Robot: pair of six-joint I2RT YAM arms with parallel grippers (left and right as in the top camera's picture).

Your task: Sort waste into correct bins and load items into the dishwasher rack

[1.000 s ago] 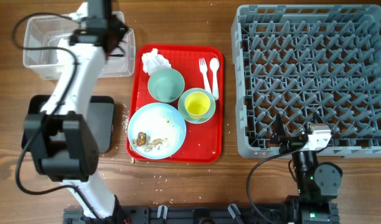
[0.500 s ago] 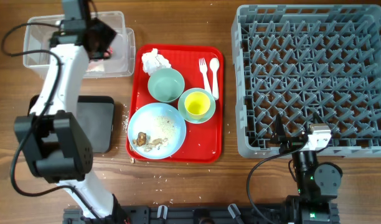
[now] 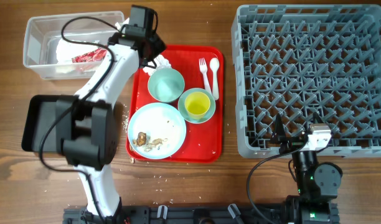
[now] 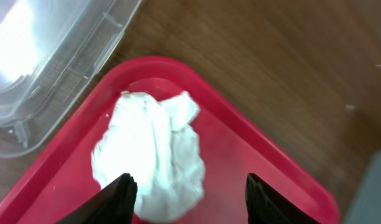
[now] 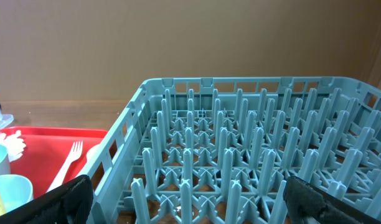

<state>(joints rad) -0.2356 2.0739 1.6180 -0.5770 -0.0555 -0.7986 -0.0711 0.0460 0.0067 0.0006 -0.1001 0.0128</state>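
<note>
Crumpled white napkin (image 4: pixel 147 149): lies in the back-left corner of the red tray (image 3: pixel 209 146), just beside the clear tub (image 3: pixel 35 34); in the overhead view it is mostly hidden under the left arm. Left hand (image 4: pixel 190 186): hovers directly above the napkin with its fingers about half open, holding nothing and not touching it. Clear tub: holds a white napkin and a red-marked wrapper (image 3: pixel 84 57). Black tray (image 3: pixel 41 127): on the tabletop in front of the tub, partly covered by the left arm. Light blue plate (image 3: pixel 162 124): at the front left of the red tray, with brown food chunks (image 3: pixel 142 135) near its front edge. Bowl (image 3: pixel 166 84): behind the plate, touching it. Yellow-green cup (image 3: pixel 197 104): sits inside a second bowl, to the right of the plate. White fork (image 3: pixel 203 70) and spoon (image 3: pixel 214 78): side by side along the tray's right edge. White crumbs (image 3: pixel 125 121): scattered on the tabletop by the tray's left edge. Grey rack (image 3: pixel 315 74): right of the tray. Right hand (image 5: pixel 187 186): at the rack's front wall, fingers wide apart, holding nothing.
</note>
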